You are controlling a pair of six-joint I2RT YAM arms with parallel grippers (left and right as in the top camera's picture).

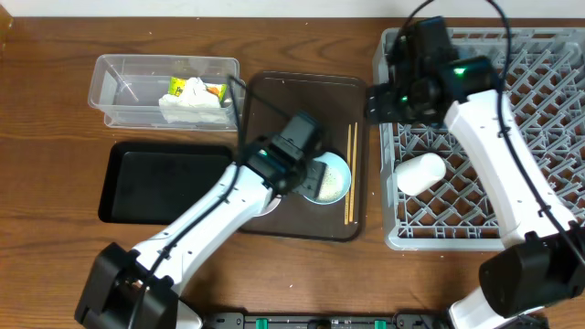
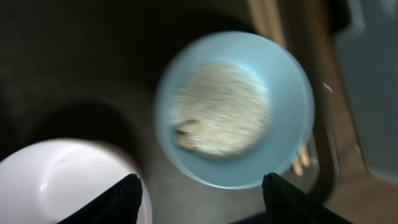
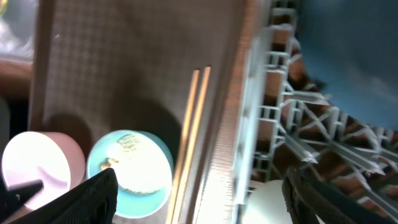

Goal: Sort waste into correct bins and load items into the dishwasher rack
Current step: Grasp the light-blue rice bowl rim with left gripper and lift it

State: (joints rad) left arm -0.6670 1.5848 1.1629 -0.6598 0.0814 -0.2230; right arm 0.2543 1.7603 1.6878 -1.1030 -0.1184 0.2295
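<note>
left gripper point(image 1: 306, 169) hangs over the light-blue bowl point(image 1: 331, 179) on the brown tray point(image 1: 283, 96), with the chopsticks point(image 1: 349, 174) just beside the bowl. right gripper point(image 1: 382, 99) sits at the dishwasher rack point(image 1: 548, 91) edge, and a white cup point(image 1: 420, 172) lies inside the rack.

left wrist: fingers point(image 2: 124, 199) part open with nothing between them, rice point(image 2: 221, 109) in the bowl below.

right wrist: fingers point(image 3: 93, 199) spread, either side of the rack's edge, dark-blue plate point(image 3: 354, 56) at the rack.
</note>
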